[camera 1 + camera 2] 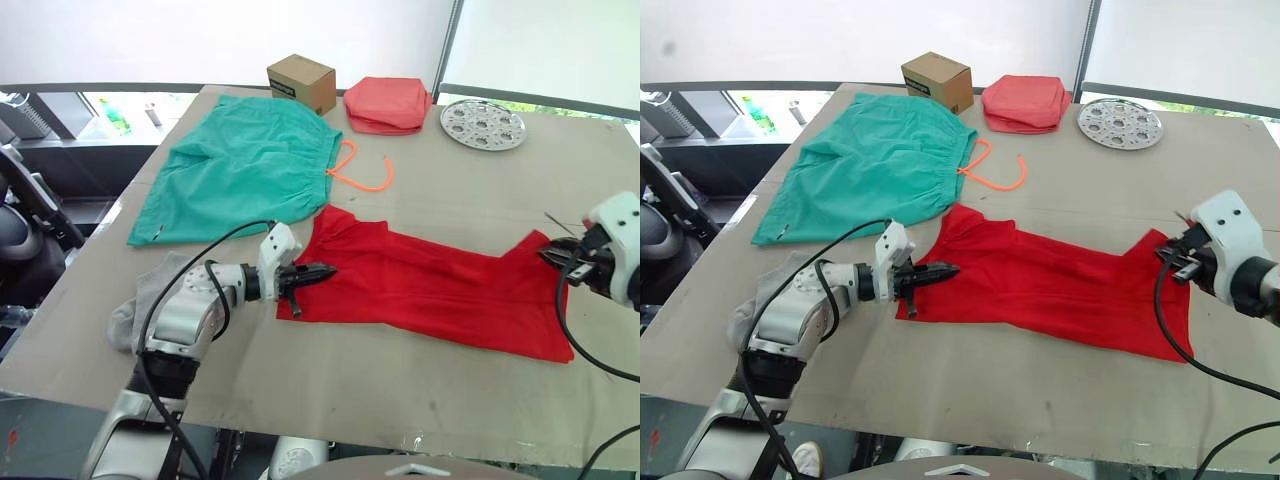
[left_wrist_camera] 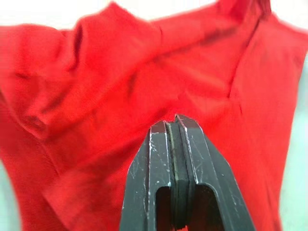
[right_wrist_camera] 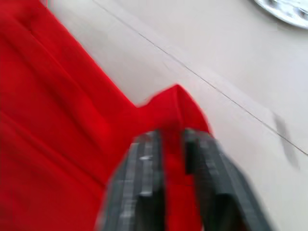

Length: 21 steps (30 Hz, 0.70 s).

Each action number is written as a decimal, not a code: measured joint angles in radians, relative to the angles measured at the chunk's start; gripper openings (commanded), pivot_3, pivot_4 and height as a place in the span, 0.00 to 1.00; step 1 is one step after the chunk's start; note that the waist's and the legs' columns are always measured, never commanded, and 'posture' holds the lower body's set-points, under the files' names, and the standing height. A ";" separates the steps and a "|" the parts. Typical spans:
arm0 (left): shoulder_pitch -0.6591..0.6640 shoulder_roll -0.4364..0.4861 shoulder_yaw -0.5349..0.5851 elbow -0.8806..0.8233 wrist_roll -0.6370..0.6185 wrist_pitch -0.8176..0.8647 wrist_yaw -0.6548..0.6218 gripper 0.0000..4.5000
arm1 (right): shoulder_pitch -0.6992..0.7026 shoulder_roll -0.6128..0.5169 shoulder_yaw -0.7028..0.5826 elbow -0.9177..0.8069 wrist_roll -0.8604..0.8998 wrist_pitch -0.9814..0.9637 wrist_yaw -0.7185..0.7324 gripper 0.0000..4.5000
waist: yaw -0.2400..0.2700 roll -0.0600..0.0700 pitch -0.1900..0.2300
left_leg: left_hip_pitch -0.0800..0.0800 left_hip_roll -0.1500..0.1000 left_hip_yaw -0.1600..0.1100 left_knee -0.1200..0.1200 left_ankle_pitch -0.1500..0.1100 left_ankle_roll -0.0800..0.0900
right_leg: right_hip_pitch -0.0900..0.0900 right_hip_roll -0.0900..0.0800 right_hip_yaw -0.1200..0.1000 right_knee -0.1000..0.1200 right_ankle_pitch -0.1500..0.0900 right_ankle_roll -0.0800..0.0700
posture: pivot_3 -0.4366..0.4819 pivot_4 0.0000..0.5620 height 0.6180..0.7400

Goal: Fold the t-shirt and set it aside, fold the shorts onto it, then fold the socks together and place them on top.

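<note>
Red fabric of the t-shirt (image 1: 430,285) lies spread flat across the centre of the table (image 1: 330,375) in the left eye view, running from near centre out toward 4 o'clock. Left gripper (image 1: 322,271) sits at the shirt's 9 o'clock edge, fingers pressed together over the cloth. Right gripper (image 1: 552,256) is at the shirt's 3 o'clock corner, at the fabric edge. Teal-green shorts (image 1: 240,170) lie flat at 11 o'clock of the shirt, apart from it, with the orange drawstring (image 1: 362,172) trailing toward 3 o'clock. Grey socks (image 1: 145,295) lie at 9 o'clock of the shirt, partly behind the left arm. At 12 o'clock, along the far edge, stand a cardboard box (image 1: 301,82), a folded coral-pink cloth stack (image 1: 388,103) and a perforated metal disc (image 1: 482,124).

Right eye view: same layout; nothing further to record.

Left wrist view: the black fingers (image 2: 159,163) are closed against each other, tips over rumpled red cloth. Whether any fabric is pinched between them cannot be determined.

Right wrist view: the two fingers (image 3: 144,168) stand slightly apart with a raised fold of the shirt corner between them; the grip appears to hold that fold, though blur limits certainty. Bare table surface lies beyond the corner.
</note>
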 measured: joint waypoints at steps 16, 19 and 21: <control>-0.358 -0.081 -0.005 0.359 0.066 0.116 0.073 0.00 | -0.051 0.070 0.275 0.151 -0.101 -0.073 -0.147 0.01 | -0.002 -0.001 0.001 | -0.003 -0.002 -0.001 0.000 0.001 0.000 | 0.000 0.007 0.000 0.000 0.002 0.006 | 0.48 0.27 1.00; -0.371 -0.089 -0.019 0.380 0.083 0.092 0.055 0.00 | -0.046 0.076 0.208 0.171 -0.134 -0.081 -0.207 0.01 | -0.004 -0.001 0.001 | -0.003 -0.002 0.000 0.000 0.001 0.000 | 0.000 0.007 0.000 0.000 0.000 0.003 | 0.48 0.27 1.00; -0.375 -0.091 -0.031 0.388 0.097 0.081 0.040 0.00 | -0.040 0.075 0.156 0.182 -0.165 -0.084 -0.250 0.01 | -0.004 -0.001 0.001 | -0.002 -0.001 0.000 0.000 0.001 0.000 | 0.000 0.007 0.000 0.000 0.000 0.002 | 0.48 0.27 1.00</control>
